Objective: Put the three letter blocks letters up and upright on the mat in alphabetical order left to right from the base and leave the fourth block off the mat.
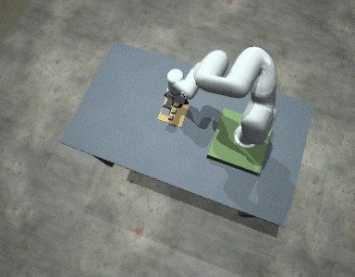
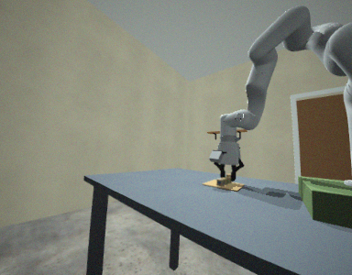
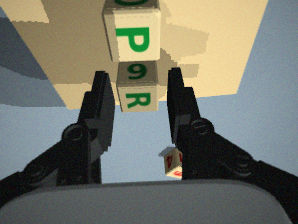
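Fingers of your gripper (image 3: 137,97) stand apart, gripping nothing, with a gap on either side of the R block (image 3: 137,96) between them on the mat (image 3: 220,45). Beyond their tips sits the P block (image 3: 133,37); the fourth block (image 3: 171,161) lies behind the right finger, off the mat.
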You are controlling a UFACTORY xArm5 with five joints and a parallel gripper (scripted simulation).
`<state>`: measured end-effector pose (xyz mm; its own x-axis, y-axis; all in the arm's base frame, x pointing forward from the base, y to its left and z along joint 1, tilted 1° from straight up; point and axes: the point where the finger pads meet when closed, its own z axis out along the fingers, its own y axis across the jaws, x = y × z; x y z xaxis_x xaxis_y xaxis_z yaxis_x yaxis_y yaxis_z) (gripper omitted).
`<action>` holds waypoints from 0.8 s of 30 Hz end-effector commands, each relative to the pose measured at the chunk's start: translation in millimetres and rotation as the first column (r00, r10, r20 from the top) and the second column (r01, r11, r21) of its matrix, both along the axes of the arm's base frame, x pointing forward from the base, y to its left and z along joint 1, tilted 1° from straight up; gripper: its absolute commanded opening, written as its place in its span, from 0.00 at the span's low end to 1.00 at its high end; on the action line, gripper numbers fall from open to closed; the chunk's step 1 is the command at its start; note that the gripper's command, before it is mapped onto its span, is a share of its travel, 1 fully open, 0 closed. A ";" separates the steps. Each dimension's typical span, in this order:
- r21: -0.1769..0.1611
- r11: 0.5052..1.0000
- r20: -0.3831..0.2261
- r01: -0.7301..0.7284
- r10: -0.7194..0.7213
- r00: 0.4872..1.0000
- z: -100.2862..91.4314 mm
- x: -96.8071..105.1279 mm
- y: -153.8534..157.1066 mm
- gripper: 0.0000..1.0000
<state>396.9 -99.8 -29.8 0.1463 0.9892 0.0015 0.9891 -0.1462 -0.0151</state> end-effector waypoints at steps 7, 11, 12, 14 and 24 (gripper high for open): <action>-0.001 1.000 0.002 0.000 0.000 1.000 46.8 1.5 -0.5 0.42; -0.001 1.000 0.002 0.000 0.000 1.000 66.3 1.7 -0.6 0.42; -0.001 1.000 0.002 0.000 0.000 1.000 70.0 1.7 -0.6 0.42; -0.001 1.000 0.002 0.000 0.000 1.000 73.2 1.8 -0.6 0.42; -0.001 1.000 0.002 0.000 0.000 1.000 81.0 1.9 -0.6 1.00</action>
